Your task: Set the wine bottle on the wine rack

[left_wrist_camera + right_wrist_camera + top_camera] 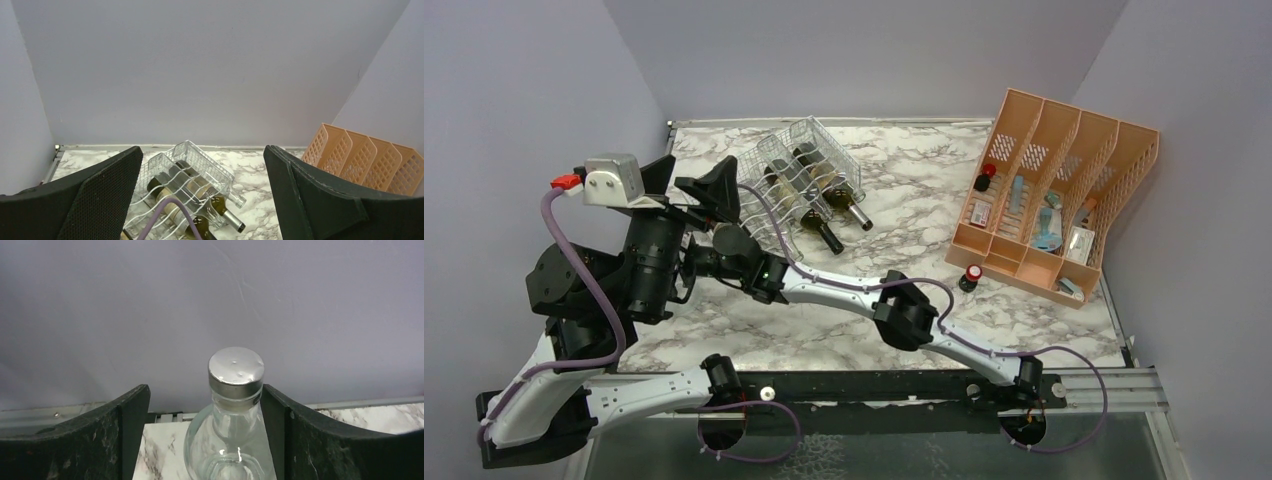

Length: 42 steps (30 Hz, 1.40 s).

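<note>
Top external view: the wine rack [799,175] sat at the back of the marble table [924,200], left of centre. Several dark bottles [819,228] lay in it, necks pointing front-right. An orange organizer [1036,140] stood well apart at the right. The right arm [904,310] reached across to just left of the rack, its end tucked under the raised left arm [654,265].

Left wrist view: the left gripper [203,165] hung high, its fingers [100,200] spread wide with nothing between them. The rack lay ahead and below.

Right wrist view: the right gripper [204,395] was spread a little less wide around the wine bottle [230,425], clear glass with a silver cap. The bottle stood upright, with the table and a wall behind it and its base out of frame. Marble showed between the bottle and one finger [130,440]. Whether the other finger touched it I could not tell.
</note>
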Each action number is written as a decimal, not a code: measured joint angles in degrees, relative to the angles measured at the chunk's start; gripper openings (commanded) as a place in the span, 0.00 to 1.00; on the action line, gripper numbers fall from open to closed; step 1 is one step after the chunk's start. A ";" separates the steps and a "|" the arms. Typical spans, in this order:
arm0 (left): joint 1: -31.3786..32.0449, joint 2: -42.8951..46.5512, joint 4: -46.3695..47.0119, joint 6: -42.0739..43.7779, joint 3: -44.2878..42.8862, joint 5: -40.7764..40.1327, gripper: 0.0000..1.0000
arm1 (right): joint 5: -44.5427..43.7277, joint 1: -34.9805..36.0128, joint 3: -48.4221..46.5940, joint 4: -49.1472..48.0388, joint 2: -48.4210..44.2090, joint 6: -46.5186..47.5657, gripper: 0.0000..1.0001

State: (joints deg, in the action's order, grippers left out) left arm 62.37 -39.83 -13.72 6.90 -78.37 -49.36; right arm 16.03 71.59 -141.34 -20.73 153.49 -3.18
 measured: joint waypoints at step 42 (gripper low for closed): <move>0.00 -1.01 -4.57 -3.10 -1.51 0.00 0.99 | -6.93 0.59 60.41 -14.62 -38.10 3.67 0.01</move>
State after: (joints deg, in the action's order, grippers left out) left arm 62.37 -40.84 -18.28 3.79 -79.88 -49.36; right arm 9.10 72.18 -80.93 -35.35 115.39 0.49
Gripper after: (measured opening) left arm 0.988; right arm 0.382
